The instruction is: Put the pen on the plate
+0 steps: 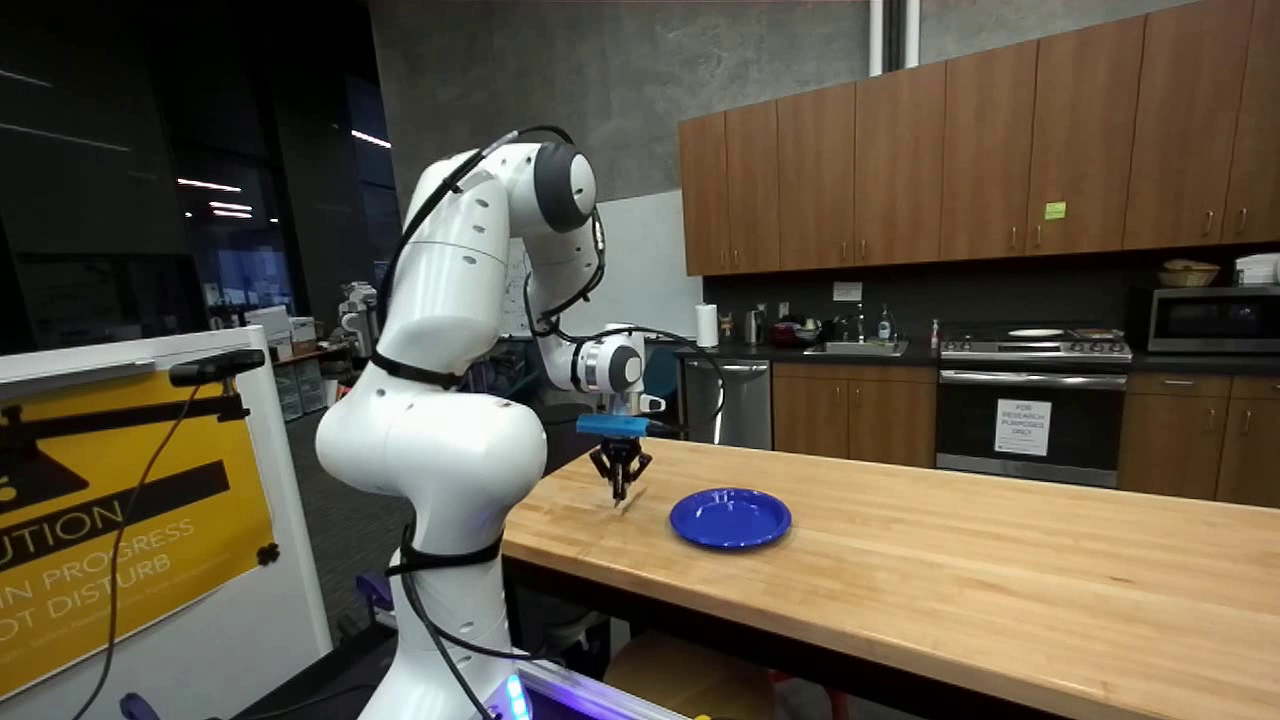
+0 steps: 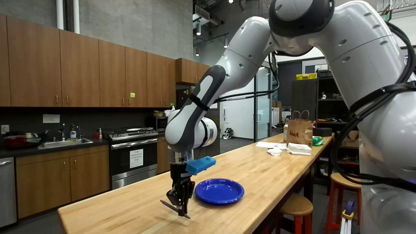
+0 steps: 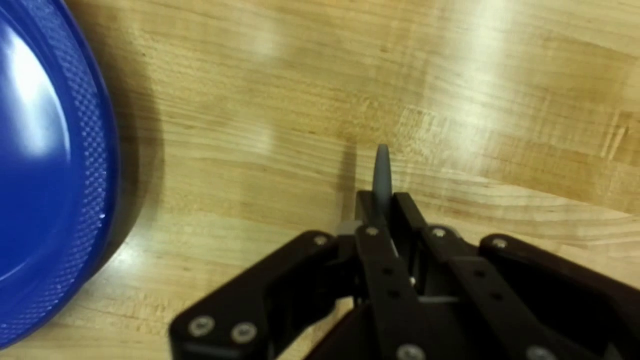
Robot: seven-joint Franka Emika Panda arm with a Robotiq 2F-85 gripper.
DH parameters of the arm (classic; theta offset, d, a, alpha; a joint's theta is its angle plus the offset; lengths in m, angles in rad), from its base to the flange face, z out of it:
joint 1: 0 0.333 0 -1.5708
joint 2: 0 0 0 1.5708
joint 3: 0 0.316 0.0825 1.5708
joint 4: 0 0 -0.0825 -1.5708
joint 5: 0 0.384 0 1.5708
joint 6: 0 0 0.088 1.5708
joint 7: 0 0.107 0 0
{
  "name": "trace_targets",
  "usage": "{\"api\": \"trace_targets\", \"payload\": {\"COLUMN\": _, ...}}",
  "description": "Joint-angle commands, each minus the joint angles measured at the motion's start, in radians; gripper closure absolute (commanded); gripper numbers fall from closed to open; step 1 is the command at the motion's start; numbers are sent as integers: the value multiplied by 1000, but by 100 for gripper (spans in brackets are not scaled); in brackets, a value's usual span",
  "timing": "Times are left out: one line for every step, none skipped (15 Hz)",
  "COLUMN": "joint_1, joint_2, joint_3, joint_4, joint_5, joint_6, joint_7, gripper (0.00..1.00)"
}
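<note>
Okay, pen (image 3: 382, 172) is in the hand (image 2: 182, 213), not yet on the blue plate (image 2: 219, 191). Fingers (image 3: 407, 215) are drawn almost together, just the thin barrel between them, pinched crosswise, the sensible way to take a slim stick. Hold is off-centre: in an exterior view a longer stretch of barrel (image 2: 168, 205) slants up out one side, a short end dips at the other; that uneven hold likely explains the tilt. In the wrist view the shadow (image 3: 347, 175) lies apart from the tapered tip, so that end is probably just off the butcher-block surface (image 1: 950, 560); exterior views too small to be sure nothing touches.

Plate sits flat near the hand, rim up, well placed for a short carry. Judged step: grasp made, placing left to do. Next calls for enough lift to clear the rim, a sideways move, then lowering. Risk: pen swivels between the fingers, or its low tip snags the rim.

White Panda arm (image 1: 450, 270) reaches over, wrist pointing down, presumably so the hand can work from above. Farther off, in an exterior view, paper bag (image 2: 299, 131) and napkin stack (image 2: 299, 148) stand close together, likely out of the way on purpose.
</note>
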State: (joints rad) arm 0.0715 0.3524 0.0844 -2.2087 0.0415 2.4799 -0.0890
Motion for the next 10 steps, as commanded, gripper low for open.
{"api": "trace_targets", "payload": {"joint_1": 2, "joint_2": -40, "joint_3": 5, "joint_4": -36, "joint_5": -9, "joint_6": 22, "joint_7": 7, "gripper": 97}}
{"api": "trace_targets", "payload": {"joint_1": -3, "joint_2": -38, "joint_3": 7, "joint_4": -31, "joint_5": -2, "joint_6": 16, "joint_7": -3, "gripper": 97}}
{"api": "trace_targets", "payload": {"joint_1": -11, "joint_2": -36, "joint_3": 10, "joint_4": -26, "joint_5": 8, "joint_6": 8, "joint_7": -18, "gripper": 97}}
{"api": "trace_targets", "payload": {"joint_1": -18, "joint_2": -35, "joint_3": 11, "joint_4": -21, "joint_5": 14, "joint_6": 1, "joint_7": -28, "gripper": 97}}
{"api": "trace_targets", "payload": {"joint_1": -23, "joint_2": -34, "joint_3": 9, "joint_4": -18, "joint_5": 15, "joint_6": -4, "joint_7": -32, "gripper": 97}}
{"api": "trace_targets", "payload": {"joint_1": -30, "joint_2": -38, "joint_3": 4, "joint_4": -14, "joint_5": 14, "joint_6": -12, "joint_7": -32, "gripper": 97}}
{"api": "trace_targets", "payload": {"joint_1": -39, "joint_2": -44, "joint_3": -1, "joint_4": -12, "joint_5": 15, "joint_6": -19, "joint_7": -35, "gripper": 97}}
{"api": "trace_targets", "payload": {"joint_1": -50, "joint_2": -58, "joint_3": -4, "joint_4": -15, "joint_5": 18, "joint_6": -25, "joint_7": -39, "gripper": 97}}
{"api": "trace_targets", "payload": {"joint_1": -59, "joint_2": -78, "joint_3": -10, "joint_4": -24, "joint_5": 15, "joint_6": -25, "joint_7": -40, "gripper": 97}}
{"api": "trace_targets", "payload": {"joint_1": -65, "joint_2": -95, "joint_3": -15, "joint_4": -30, "joint_5": 10, "joint_6": -24, "joint_7": -39, "gripper": 97}}
